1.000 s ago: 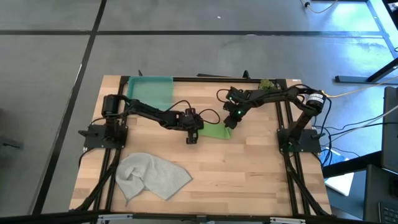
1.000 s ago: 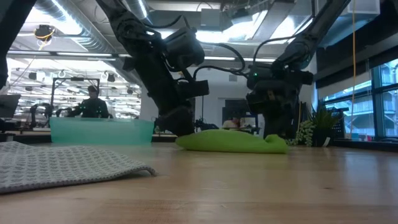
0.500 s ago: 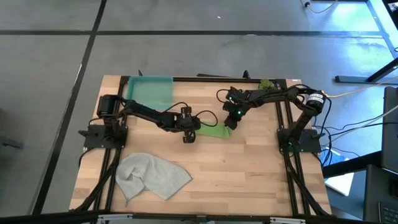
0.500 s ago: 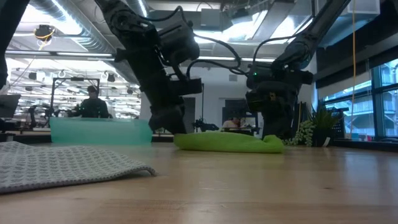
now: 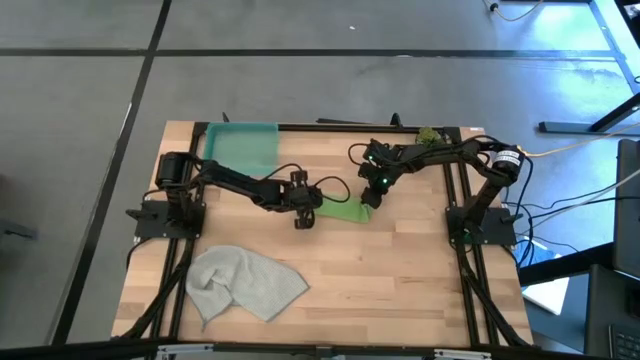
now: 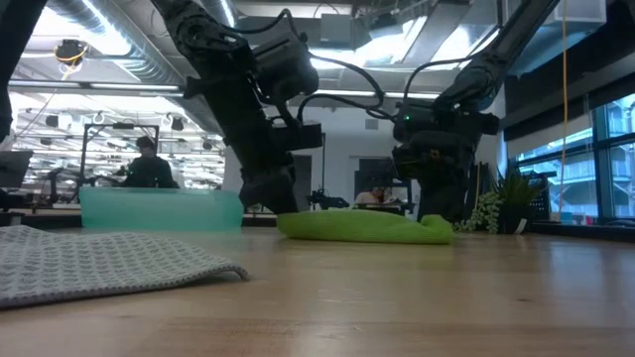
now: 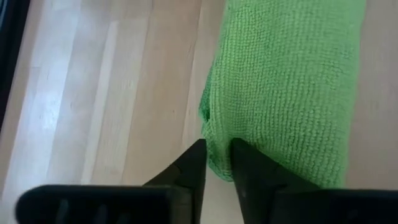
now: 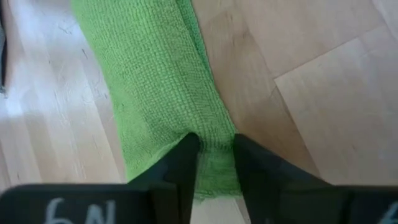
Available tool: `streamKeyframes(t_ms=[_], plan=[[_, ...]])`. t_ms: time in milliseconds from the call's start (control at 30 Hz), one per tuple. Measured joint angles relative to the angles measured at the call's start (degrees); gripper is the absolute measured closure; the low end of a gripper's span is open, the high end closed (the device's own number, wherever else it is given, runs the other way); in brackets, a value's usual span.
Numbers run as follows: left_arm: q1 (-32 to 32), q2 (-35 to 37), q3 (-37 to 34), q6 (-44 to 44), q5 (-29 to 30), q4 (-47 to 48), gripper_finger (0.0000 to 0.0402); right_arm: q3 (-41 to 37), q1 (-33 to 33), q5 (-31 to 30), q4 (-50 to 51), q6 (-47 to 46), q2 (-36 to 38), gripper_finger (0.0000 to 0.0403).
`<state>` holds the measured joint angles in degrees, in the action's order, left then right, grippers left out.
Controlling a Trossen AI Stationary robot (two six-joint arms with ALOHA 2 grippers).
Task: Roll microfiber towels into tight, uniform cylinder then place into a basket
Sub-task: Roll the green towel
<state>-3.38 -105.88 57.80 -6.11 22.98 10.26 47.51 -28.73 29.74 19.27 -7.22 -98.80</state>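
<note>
The lime green towel (image 5: 342, 210) lies on the table as a flattened roll (image 6: 362, 226), set across the table's middle. My left gripper (image 7: 217, 163) stands at its left end (image 5: 322, 211) and my right gripper (image 8: 214, 158) at its right end (image 5: 364, 208), both with cloth between the fingers. The pale grey towel (image 5: 245, 283) lies crumpled at the near left. The teal basket (image 5: 240, 148) stands at the far left corner. My left gripper has the edge of the green towel's left end (image 7: 210, 149) between its two fingers, which stand only narrowly apart. The fingers come from above, pointing down. The towel rests on the table. My right gripper is opening around a ridge of cloth at the green towel's right end (image 8: 214, 140) between its two fingers. One finger (image 8: 183, 158) sits on the cloth, which spreads on beyond it. The fingers come from above. The towel lies on the table.
A small leafy plant (image 5: 428, 135) stands at the far right by the right arm's base. Bare wood lies between the green roll and the table's near edge, right of the grey towel (image 6: 99, 263). Beyond the table a person (image 6: 149, 164) sits in the room.
My left gripper has shifted a little toward the table's left and far edges, at the green roll's left end. The roll now lies slightly shorter and flatter. Both my grippers are now opening.
</note>
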Motion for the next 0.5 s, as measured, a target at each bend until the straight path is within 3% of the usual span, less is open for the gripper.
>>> streamKeyframes(t_ms=[233,500], plan=[[0.0,1.2,0.0,0.3,0.4,-0.1,0.0305,0.0,0.0,-0.7,0.0,-1.1,0.0,0.0256],[-0.1,7.3,0.1,-0.4,0.4,-0.3,0.0306,0.0,0.1,-2.3,-0.1,-1.5,0.0,0.0249]])
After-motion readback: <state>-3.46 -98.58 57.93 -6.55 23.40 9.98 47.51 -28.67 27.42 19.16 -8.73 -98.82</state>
